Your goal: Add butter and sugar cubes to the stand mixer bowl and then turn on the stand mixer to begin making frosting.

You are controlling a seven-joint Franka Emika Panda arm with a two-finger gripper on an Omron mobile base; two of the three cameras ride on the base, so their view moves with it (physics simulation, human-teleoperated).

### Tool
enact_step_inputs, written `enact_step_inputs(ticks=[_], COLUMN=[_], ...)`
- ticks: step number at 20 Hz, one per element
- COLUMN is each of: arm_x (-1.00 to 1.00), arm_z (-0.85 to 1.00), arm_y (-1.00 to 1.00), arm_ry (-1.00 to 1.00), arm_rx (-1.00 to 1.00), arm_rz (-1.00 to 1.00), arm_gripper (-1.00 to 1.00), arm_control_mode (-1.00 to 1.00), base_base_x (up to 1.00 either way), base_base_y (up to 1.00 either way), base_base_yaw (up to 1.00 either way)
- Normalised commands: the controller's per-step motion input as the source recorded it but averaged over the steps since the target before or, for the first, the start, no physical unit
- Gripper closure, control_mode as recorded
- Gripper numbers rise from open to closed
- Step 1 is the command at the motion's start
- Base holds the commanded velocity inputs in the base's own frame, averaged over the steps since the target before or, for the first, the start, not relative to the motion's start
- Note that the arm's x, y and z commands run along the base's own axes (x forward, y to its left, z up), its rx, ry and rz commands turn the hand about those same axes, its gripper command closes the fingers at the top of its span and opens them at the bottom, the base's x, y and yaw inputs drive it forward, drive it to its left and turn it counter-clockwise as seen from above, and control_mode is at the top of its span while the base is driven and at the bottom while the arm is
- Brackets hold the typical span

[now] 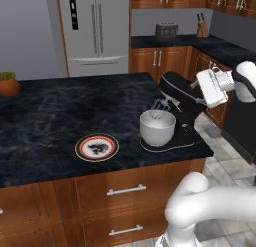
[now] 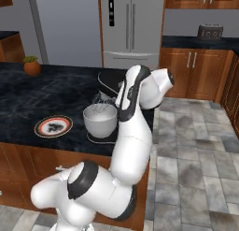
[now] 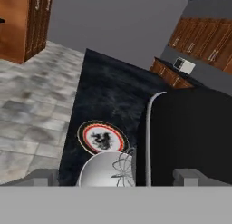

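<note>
Left base view: gripper [image 1: 212,88] hangs beside the rear of the stand mixer [image 1: 181,98] head, on the side away from the plate [image 1: 97,147], hand turned sideways toward the mixer; jaws themselves not clear here. Stand mixer bowl [image 1: 157,127] sits on the mixer base under the whisk. No butter or sugar cubes visible on the plate; bowl contents can't be made out

Right base view: arm folds up and over, its links covering the mixer; bowl [image 2: 100,120] near the tabletop [image 2: 28,99] edge, plate [image 2: 53,126] beside it

Hand view: jaws spread wide, empty, the black mixer head [image 3: 190,128] close on the right, reaching past the right jaw; bowl [image 3: 106,171] and whisk below, plate [image 3: 102,137] beyond. Likely reaching for the mixer's raised head
</note>
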Motion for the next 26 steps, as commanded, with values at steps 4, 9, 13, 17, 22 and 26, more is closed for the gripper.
enact_step_inputs(ticks=[4, 9, 13, 17, 22, 26], arm_x=[0.0, 0.0, -0.46, -0.84, -0.78, -0.72], arm_z=[0.0, -0.07, 0.13, 0.65, 0.37, 0.07], arm_y=[0.88, 0.46, -0.01, -0.35, -0.1, 0.0], arm_ry=[0.14, 0.11, 0.01, -0.03, -0.03, -0.01], arm_rx=[-0.17, -0.26, -0.14, 0.0, -0.04, -0.17], arm_rz=[-0.03, -0.11, -0.22, -0.3, -0.46, -0.57], arm_gripper=[-1.0, -1.0, -1.0, -1.0, -1.0, -1.0], arm_control_mode=[-1.0, -1.0, -1.0, -1.0, -1.0, -1.0], base_base_x=[0.0, 0.0, 0.0, 0.0, 0.0, 0.0], base_base_y=[0.0, 0.0, 0.0, 0.0, 0.0, 0.0], base_base_yaw=[0.0, 0.0, 0.0, 0.0, 0.0, 0.0])
